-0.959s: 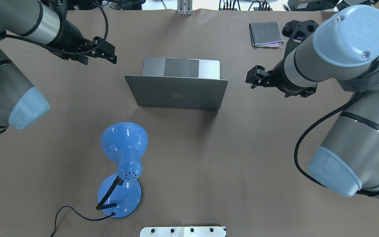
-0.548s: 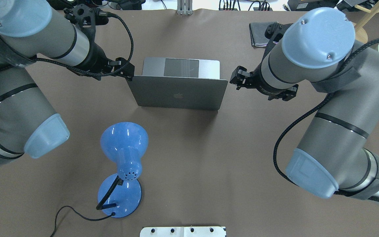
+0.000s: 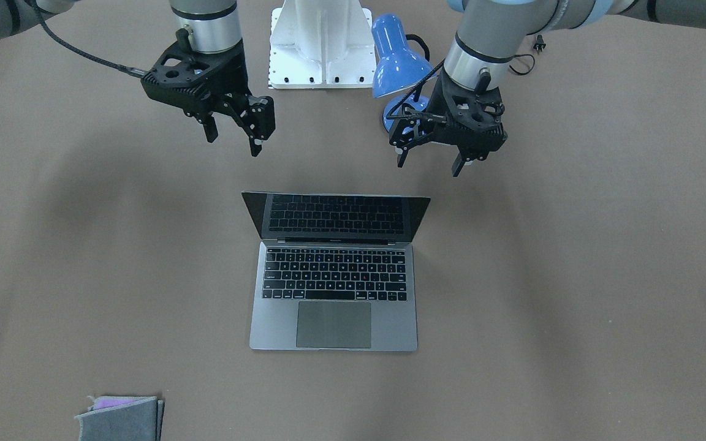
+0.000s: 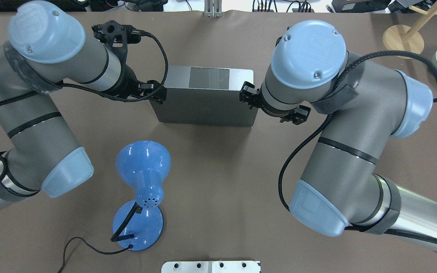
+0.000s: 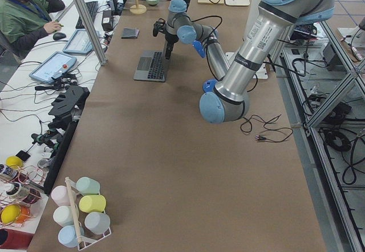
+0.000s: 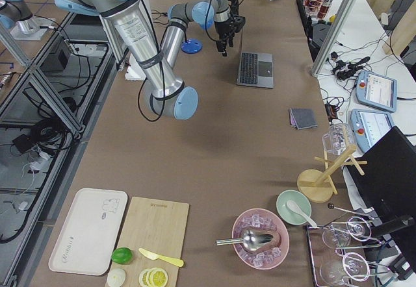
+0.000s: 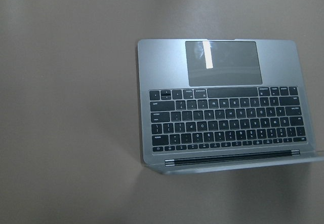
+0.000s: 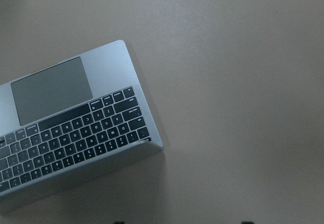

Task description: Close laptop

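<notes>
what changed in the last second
Both arms swung inward toward the laptop: the left gripper and the right gripper now hang open near the lid's two upper corners, holding nothing. The laptop stayed open and in place; the blue lamp did not move.

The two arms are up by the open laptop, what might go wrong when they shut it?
1. The left pincer and right pincer are both open near the lid's top corners. Uneven pushing may twist the laptop lid.
2. Nothing holds the base, so it might slide or tip instead of folding.
3. The blue lamp stands close behind the left pincer and could get knocked.
</notes>
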Available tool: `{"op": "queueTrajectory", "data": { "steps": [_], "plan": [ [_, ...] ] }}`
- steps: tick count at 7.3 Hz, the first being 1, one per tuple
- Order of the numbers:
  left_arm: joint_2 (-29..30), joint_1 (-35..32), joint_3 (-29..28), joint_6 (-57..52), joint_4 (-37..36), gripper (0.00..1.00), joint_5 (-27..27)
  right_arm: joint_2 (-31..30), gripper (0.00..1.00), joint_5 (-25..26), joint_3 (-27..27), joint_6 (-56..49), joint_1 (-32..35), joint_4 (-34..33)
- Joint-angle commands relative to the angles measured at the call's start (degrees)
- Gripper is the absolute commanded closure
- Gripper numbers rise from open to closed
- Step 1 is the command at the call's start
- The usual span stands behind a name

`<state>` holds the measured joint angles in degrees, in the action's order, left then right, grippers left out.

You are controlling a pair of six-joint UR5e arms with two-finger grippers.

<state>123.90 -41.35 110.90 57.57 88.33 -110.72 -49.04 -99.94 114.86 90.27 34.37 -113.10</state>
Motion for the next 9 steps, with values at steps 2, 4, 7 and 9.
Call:
{"op": "queueTrajectory", "data": {
  "steps": [2,4,7,9],
  "plan": [
    [1.17,2.41,-0.77,0.09,0.00,0.14,1.91,4.03,0.51,0.97,-4.55,1.40,-1.14,0.07],
    [1.26,2.42,-1.21,0.00,0.08,0.58,2.00,4.21,0.81,1.32,-4.64,1.40,-1.49,0.33],
    [2.31,2.50,-2.53,-0.17,0.08,1.00,2.00,4.39,1.00,1.24,-5.78,0.79,-1.58,0.60],
    [3.27,2.42,-4.02,-0.61,0.08,1.00,2.00,4.30,1.00,1.32,-8.23,0.61,-1.41,3.66]
  ]
}}
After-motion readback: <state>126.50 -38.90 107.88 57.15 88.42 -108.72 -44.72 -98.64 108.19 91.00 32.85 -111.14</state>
